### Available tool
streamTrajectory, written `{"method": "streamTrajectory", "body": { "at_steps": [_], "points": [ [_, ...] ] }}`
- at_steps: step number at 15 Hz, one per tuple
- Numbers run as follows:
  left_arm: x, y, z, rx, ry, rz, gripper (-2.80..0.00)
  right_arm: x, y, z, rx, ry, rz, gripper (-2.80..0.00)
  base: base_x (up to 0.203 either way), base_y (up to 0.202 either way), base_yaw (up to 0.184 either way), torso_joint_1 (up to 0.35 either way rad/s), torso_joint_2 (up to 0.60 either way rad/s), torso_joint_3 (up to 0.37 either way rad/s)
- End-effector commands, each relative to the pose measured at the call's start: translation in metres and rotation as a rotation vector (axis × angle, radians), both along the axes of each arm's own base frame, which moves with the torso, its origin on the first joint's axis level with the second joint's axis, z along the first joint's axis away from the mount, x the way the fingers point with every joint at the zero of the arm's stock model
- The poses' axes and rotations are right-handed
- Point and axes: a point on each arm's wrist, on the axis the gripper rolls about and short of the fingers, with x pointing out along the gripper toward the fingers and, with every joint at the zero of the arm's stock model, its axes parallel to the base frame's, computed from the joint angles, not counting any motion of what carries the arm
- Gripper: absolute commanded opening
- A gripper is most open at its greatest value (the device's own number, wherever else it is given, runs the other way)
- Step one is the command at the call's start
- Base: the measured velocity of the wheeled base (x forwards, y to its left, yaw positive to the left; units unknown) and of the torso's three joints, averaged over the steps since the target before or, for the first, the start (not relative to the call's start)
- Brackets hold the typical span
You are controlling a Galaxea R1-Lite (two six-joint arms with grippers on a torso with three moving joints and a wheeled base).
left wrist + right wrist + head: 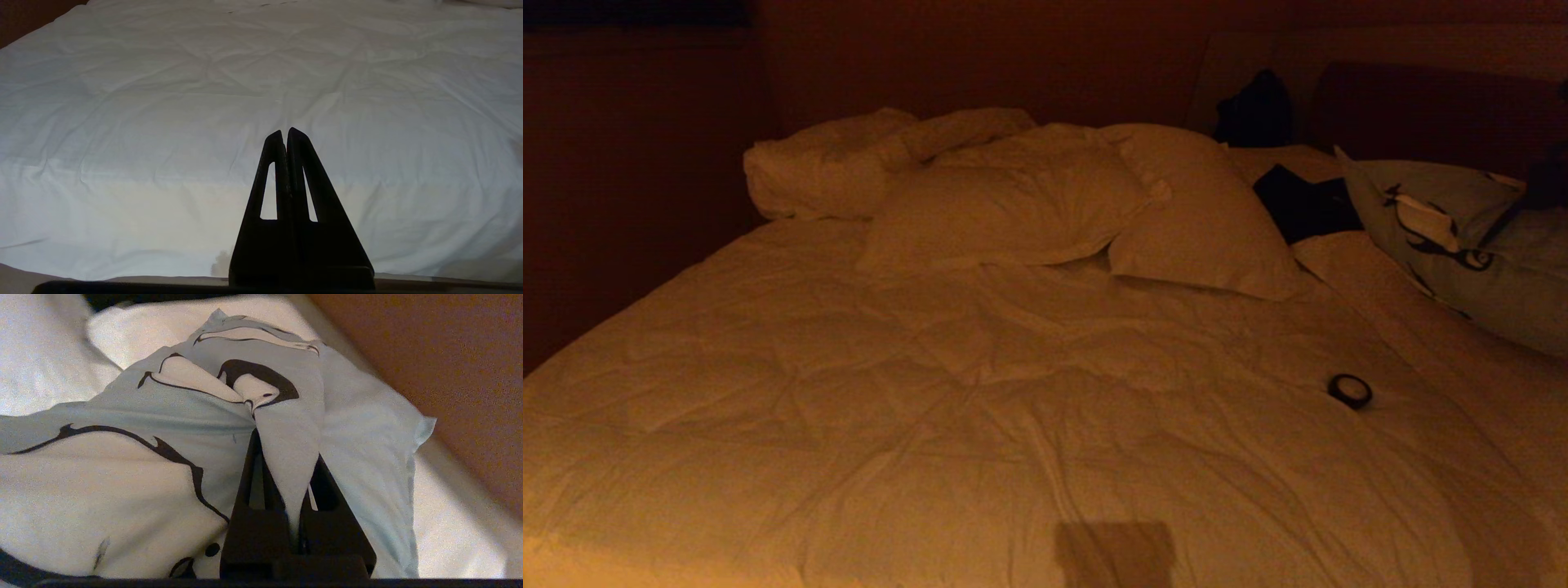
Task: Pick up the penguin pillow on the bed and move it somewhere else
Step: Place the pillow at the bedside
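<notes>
My left gripper [284, 132] hangs idle with fingers pressed together above the wide bed's wrinkled cream-white quilted duvet [980, 408]. Two plain white pillows [1045, 204] lie upper centre of the head view. At its right edge sits the pale grey-blue penguin-printed pillow [1478, 245], its fabric pinched tight in my right gripper [282, 457]. So the grasp looks made; carrying it elsewhere and letting go remain.

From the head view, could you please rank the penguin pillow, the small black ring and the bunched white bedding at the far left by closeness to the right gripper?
1. Penguin pillow, far right, pinched in the right gripper.
2. Small black ring, on the duvet, right of centre.
3. Bunched white bedding, far left by the wall.
</notes>
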Motion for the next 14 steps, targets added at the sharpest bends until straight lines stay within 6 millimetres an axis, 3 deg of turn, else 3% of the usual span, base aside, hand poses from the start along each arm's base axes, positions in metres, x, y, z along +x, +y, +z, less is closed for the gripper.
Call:
{"method": "streamTrajectory", "body": {
  "at_steps": [1,6,9,14],
  "points": [
    [0.0,0.0,-0.001,0.0,0.003,0.0,-2.8,-0.002,0.002,0.013,-0.17,0.071,0.122,-2.8,0.0,0.0,0.0,0.0,0.0,0.0],
    [0.0,0.0,-0.001,0.0,0.003,0.0,-2.8,-0.001,0.005,0.034,-0.265,-0.038,0.239,-2.8,0.0,0.0,0.0,0.0,0.0,0.0],
    [0.0,0.0,-0.001,0.0,0.003,0.001,-2.8,0.014,-0.003,0.018,-0.288,0.014,0.245,-2.8,0.0,0.0,0.0,0.0,0.0,0.0],
    [0.0,0.0,-0.001,0.0,0.003,0.0,-2.8,0.033,-0.017,0.004,-0.537,0.128,0.236,-2.8,0.0,0.0,0.0,0.0,0.0,0.0]
  ]
}}
